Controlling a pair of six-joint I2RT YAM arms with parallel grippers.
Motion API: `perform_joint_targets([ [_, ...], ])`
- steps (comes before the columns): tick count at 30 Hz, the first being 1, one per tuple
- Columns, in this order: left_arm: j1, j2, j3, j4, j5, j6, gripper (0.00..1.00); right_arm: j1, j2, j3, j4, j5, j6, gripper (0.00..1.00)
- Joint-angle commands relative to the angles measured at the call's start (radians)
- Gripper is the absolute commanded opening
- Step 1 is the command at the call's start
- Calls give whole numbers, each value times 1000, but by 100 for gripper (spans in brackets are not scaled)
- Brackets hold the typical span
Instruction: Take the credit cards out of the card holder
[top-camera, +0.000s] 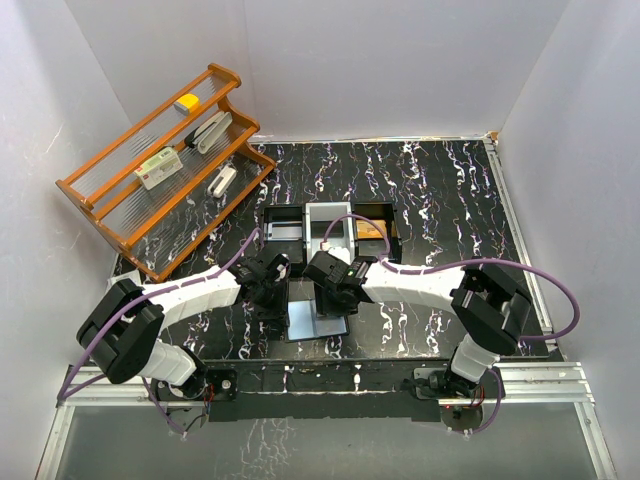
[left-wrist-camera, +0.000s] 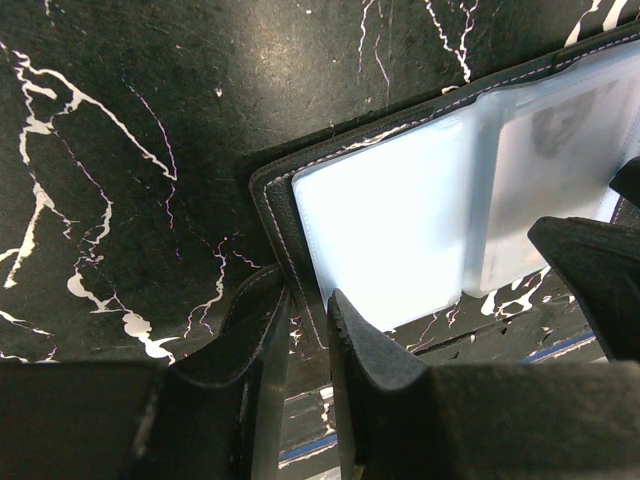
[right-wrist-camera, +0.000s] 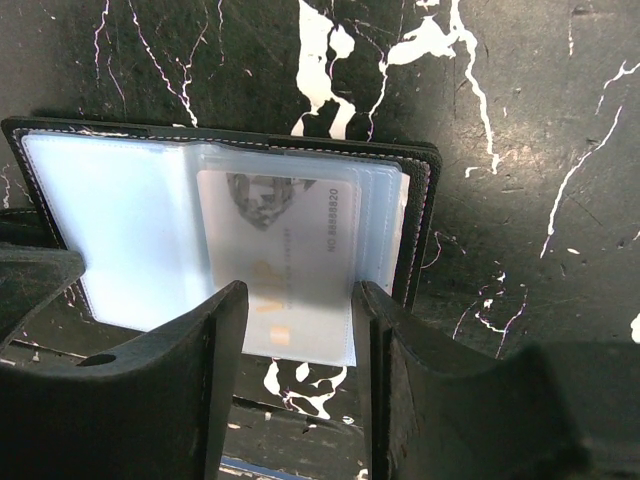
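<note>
Top view: the card holder lies open on the marbled table, at its near edge, between the left end effector and the right end effector; a black tray sits just behind, a wooden rack far left.

Left wrist: the left end effector is clamped on the card holder's black border.

Right wrist: the right end effector stands parted over a credit card inside a clear pocket.
</note>
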Motion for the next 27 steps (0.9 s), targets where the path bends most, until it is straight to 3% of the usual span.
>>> perform_joint_targets([
  [1,-10,-12,-18,12,18,-7,20,1,-1,0,7,21,9,45],
  [19,-10,-11,-18,11,18,-8,20,1,27,-43,63,-17,14,47],
  [27,-9,-13,-23,20,24,-9,19,1,-38,-66,200,-141,14,39],
])
